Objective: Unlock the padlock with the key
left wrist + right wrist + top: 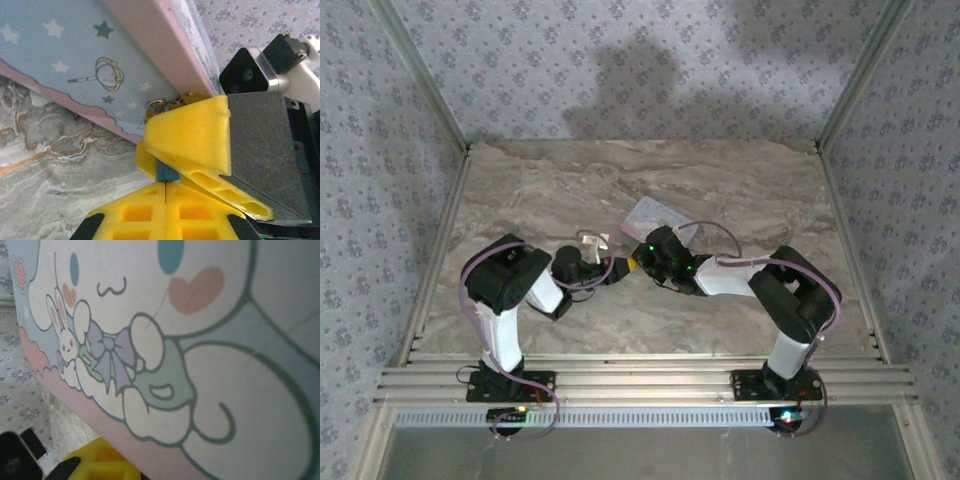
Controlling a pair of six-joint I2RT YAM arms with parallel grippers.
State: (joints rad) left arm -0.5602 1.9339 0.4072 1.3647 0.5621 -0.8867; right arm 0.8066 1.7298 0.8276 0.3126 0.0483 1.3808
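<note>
Left pincer (611, 268): one of two; tips together, just short of the padlock.
Padlock (166, 172): one; a dark sliver at those tips, mostly hidden under a yellow finger (190, 135).
Right pincer (638, 262): meets the left; gap small.
Metal bits (159, 105): two, unclear.
Tin (655, 214): one, on the tabletop (550, 190); cut off in wrist views.

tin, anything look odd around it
Nothing looks damaged or spilled. The tin lies askew to the table edges, and small metal parts sit at its lower edge, half hidden behind the right hand's yellow finger.
</note>
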